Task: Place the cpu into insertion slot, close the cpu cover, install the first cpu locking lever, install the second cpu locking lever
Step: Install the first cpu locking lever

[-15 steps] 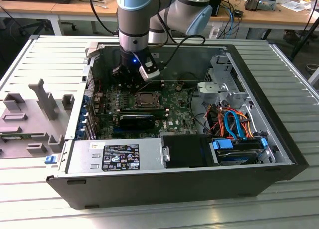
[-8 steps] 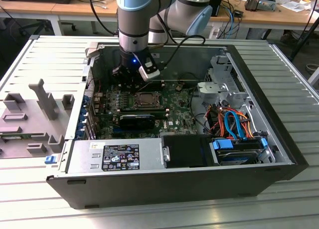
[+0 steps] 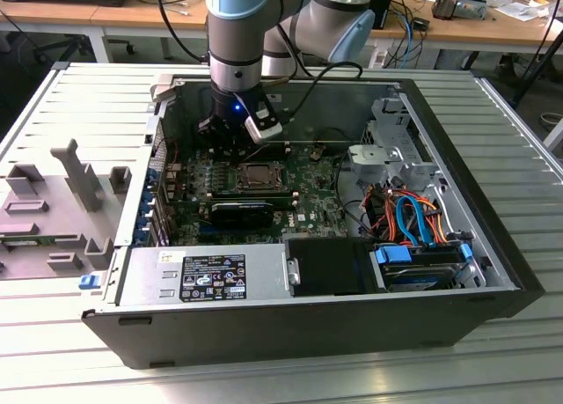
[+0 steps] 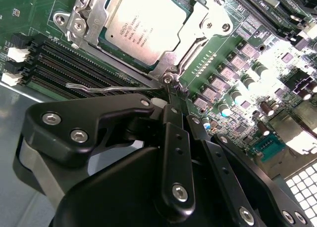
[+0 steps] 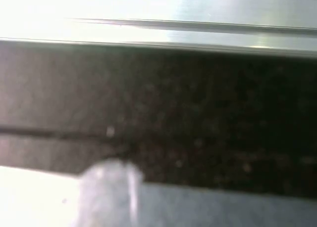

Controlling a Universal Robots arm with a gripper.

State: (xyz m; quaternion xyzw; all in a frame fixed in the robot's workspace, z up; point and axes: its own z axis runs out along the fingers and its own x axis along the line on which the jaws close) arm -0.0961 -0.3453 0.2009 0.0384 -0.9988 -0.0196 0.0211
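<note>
The cpu [image 4: 143,24] lies flat in the insertion slot [image 3: 255,177], its silver top facing up. The cpu cover [image 4: 204,23] is folded down around it, framing the chip. One thin wire locking lever [image 4: 109,89] stands off the board beside the socket, running from its hinge over the memory slots. My gripper [image 4: 167,101] is shut, its black fingertips right at the hinge end of that lever; I cannot tell whether they touch it. In the exterior view the gripper [image 3: 230,138] reaches down into the open computer case, just behind the socket.
Long black memory slots [image 4: 74,64] run beside the socket. A black heatsink block [image 3: 242,212] lies in front of it. The power supply [image 3: 207,276], a drive bay [image 3: 422,263] and loose cables [image 3: 409,215] stand inside the case walls. Grey fixtures [image 3: 53,202] sit at the exterior view's left.
</note>
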